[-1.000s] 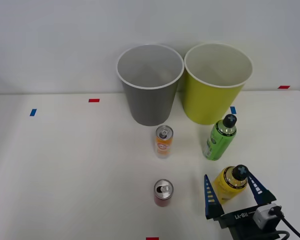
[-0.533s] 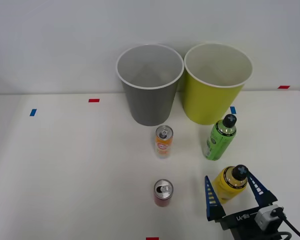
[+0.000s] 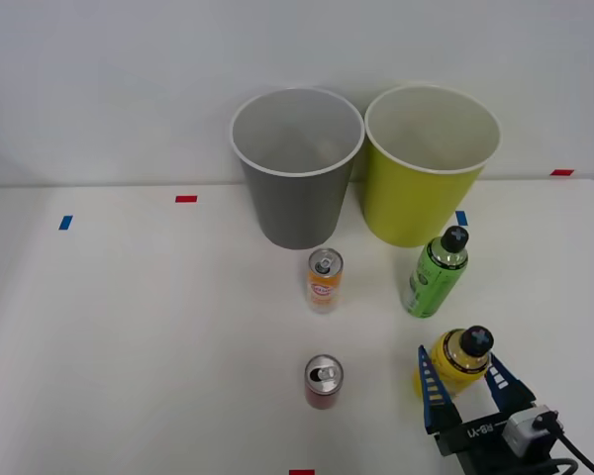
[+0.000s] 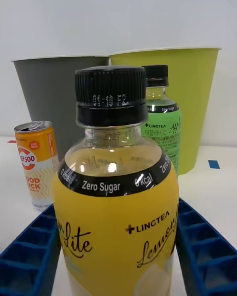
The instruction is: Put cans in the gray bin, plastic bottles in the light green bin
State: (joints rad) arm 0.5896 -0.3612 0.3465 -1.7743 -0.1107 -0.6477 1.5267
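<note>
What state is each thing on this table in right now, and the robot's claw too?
Gray bin: upright, empty.
Light green bin: upright, empty.
Orange-and-white can: standing.
Dark red can: standing.
Green-label bottle: standing, capped.
Yellow-label bottle: standing, capped.
Right gripper: closing on yellow-label bottle.

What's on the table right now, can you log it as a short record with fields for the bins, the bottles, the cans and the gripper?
bins: gray bin and light green bin, side by side at the table's far edge, nothing visible inside
bottles: yellow-label bottle upright between the right gripper's fingers; green-label bottle upright, in front of the light green bin
cans: orange-and-white can and dark red can, both upright
gripper: right gripper closing in on the yellow-label bottle
</note>
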